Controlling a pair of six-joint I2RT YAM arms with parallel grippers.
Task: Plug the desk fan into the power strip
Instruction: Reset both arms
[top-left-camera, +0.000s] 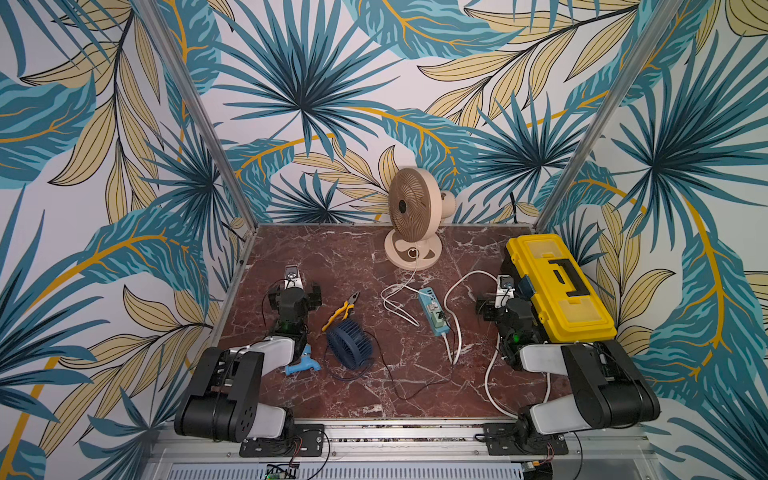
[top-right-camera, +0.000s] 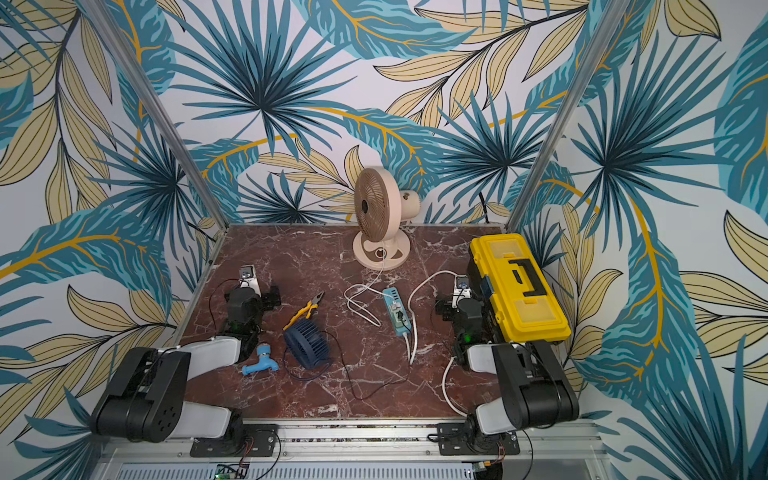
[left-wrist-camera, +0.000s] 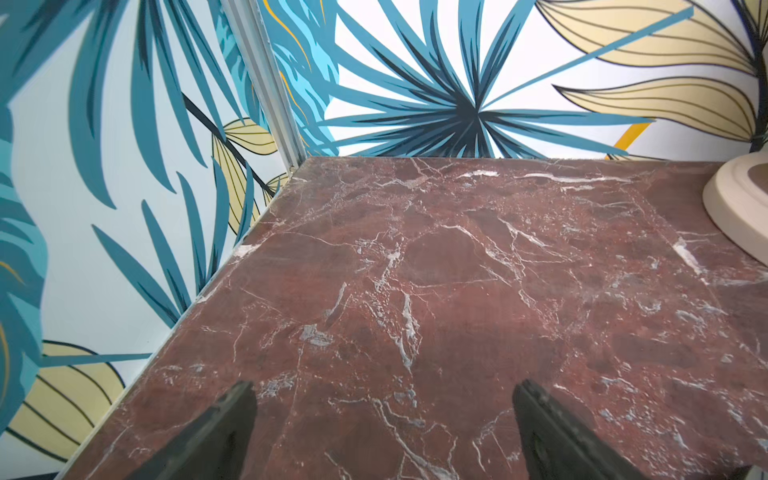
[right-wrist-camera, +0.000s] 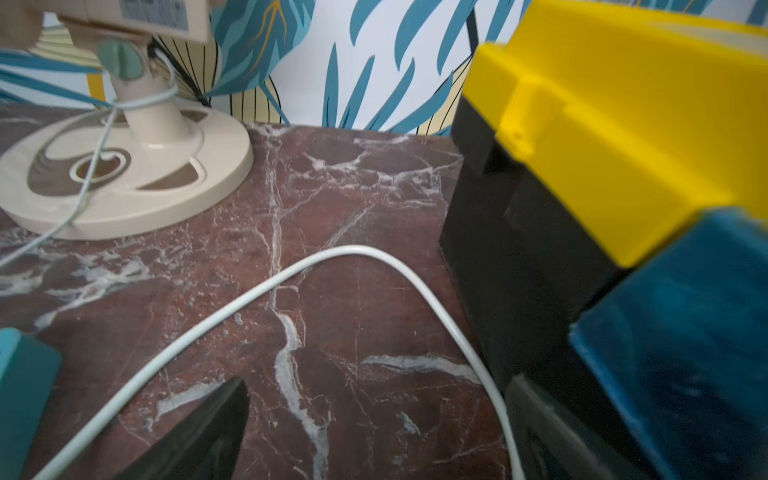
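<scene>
Your left pincer (left-wrist-camera: 384, 386) gapes wide, empty, over the red marble desk (left-wrist-camera: 415, 270). Your right pincer (right-wrist-camera: 378, 382), equally wide, sits near the thick white cord (right-wrist-camera: 353, 248) of the long light-blue plastic power strip (top-left-camera: 429, 300).

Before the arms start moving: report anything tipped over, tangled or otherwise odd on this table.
The small navy fan seems to lie tipped over, not upright like the desk fan. The desk fan's thin cord is wound round its own neck. Nothing looks spilled or broken.
</scene>
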